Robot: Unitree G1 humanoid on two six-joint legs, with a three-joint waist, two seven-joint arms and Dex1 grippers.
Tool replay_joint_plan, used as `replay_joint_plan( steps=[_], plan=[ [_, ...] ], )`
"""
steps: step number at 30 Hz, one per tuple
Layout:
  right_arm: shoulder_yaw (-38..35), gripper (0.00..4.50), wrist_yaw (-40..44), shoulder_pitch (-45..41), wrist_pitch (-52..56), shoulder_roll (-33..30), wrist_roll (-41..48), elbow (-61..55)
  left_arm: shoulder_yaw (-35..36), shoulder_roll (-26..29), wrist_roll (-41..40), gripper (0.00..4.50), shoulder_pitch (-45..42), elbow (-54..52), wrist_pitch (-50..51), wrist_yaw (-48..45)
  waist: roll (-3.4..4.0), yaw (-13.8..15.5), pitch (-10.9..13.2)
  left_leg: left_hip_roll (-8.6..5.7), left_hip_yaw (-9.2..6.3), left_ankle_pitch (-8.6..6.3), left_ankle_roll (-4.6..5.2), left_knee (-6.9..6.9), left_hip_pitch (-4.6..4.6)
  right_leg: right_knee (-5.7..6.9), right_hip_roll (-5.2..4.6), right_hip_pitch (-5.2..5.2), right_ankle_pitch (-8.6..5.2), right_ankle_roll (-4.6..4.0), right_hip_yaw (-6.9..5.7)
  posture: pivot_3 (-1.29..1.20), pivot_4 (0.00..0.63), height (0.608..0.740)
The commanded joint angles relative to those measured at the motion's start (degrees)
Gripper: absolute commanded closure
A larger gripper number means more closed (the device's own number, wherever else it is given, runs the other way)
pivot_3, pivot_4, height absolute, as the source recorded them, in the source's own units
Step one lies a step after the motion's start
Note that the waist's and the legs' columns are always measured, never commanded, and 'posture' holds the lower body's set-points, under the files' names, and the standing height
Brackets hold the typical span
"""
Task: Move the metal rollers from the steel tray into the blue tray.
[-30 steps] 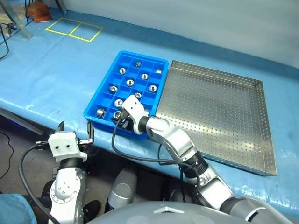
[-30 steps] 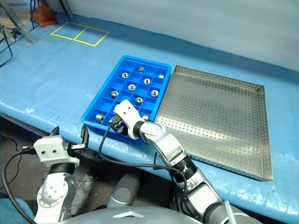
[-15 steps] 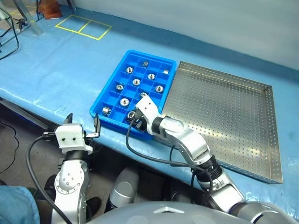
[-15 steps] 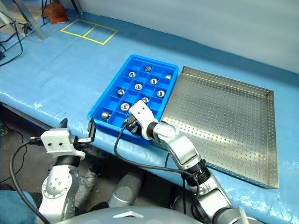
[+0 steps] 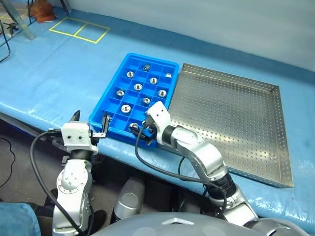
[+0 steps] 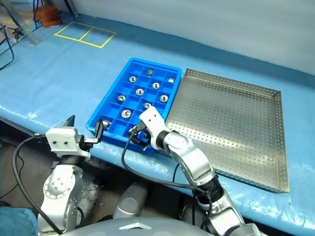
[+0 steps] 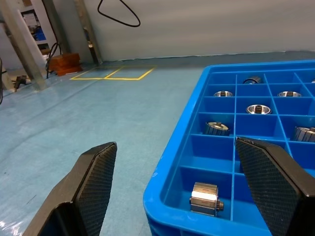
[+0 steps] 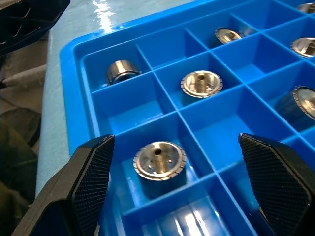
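My right hand point(image 8: 170, 147) stands wide open and empty over the blue tray point(image 5: 101, 110), a metal roller point(image 8: 160, 160) sitting upright in the compartment below

A blue plastic sheet point(image 5: 59, 73) covers the desk. Yellow tape squares point(image 5: 78, 30) mark its far left corner, just beside a plain pale wall point(image 5: 221, 19).

R gripper point(image 8: 172, 162) now open, roller point(image 8: 159, 160) dropped in blue tray point(image 5: 109, 101), L gripper point(image 5: 91, 129) prob. nearer tray
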Motion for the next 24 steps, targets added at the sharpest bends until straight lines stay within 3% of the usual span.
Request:
replay_joint_plan(
  steps=[1, 9, 15, 24],
  plan=[
    [-5.2, 0.21, -3.1, 3.4, -3.3, -2.0, -1.2, -8.2, 0.9, 1.9, -1.5, 0.29, -4.9, 2.3, 0.3, -1.8, 0.02, -1.3, 0.0, 0.00, -0.02, 0.00, 0.00, 0.04, 0.00, -0.01, -0.01, 0.05, 0.00, 0.01, -0.01, 0.20, 0.150, 0.740],
    [-13.0, 0.21, -7.9, 15.1, -7.4, -4.5, -2.2, -17.3, -2.1, 4.8, -2.9, 0.29, -14.0, 9.7, 0.2, -6.9, 0.02, -12.7, 0.0, 0.00, -0.11, 0.00, 0.03, 0.12, 0.21, -0.02, 0.00, 0.43, 0.03, 0.04, -0.03, 0.05, 0.150, 0.740],
    [-15.1, 0.21, -11.0, 20.1, -8.1, -3.1, -2.3, -19.0, -4.1, 4.9, -3.1, 0.29, -16.6, 12.5, -0.1, -8.6, 0.03, -19.3, 0.0, 0.03, -0.12, -0.01, 0.06, 0.10, 0.36, 0.19, 0.02, 0.49, 0.18, 0.26, 0.03, 0.01, 0.150, 0.740],
    [-14.6, 0.21, -12.6, 21.1, -9.5, -1.5, -2.6, -17.9, -4.1, 5.1, -3.4, 0.29, -16.7, 12.6, 0.0, -9.1, 0.03, -20.7, 0.0, -0.02, -0.13, 0.06, 0.13, 0.22, 0.40, 0.30, 0.03, 0.54, 0.18, 0.26, 0.13, 0.03, 0.150, 0.740]
  ],
)
